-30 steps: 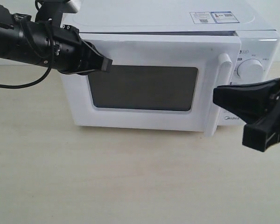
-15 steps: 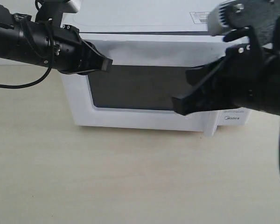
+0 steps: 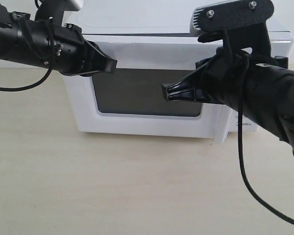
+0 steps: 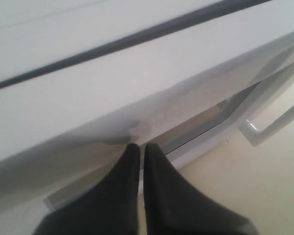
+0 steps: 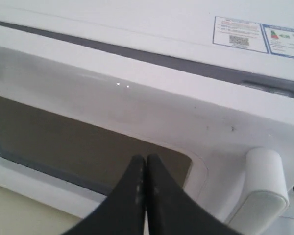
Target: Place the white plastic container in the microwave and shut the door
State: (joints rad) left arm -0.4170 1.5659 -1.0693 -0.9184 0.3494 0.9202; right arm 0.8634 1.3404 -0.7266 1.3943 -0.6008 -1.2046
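Observation:
The white microwave (image 3: 137, 19) stands on the table with its door (image 3: 152, 125) against the body, dark window (image 3: 137, 93) facing out. The white plastic container is out of view. My left gripper (image 3: 111, 63) is shut, its tips at the door's upper left corner; in the left wrist view its tips (image 4: 138, 146) touch or nearly touch the white door face. My right gripper (image 3: 166, 92) is shut and empty in front of the window's right part (image 5: 88, 142), next to the long handle (image 5: 264, 186). The right arm hides the knobs.
The pale wooden table (image 3: 112, 186) stretches in front of the microwave. Stickers (image 5: 257, 36) sit on the oven's top. A black cable (image 3: 250, 186) hangs from the right arm over the table.
My right arm has swung in from the right, up and leftward, across the knobs and handle to the door window. The left gripper has stayed at the door's upper left corner.

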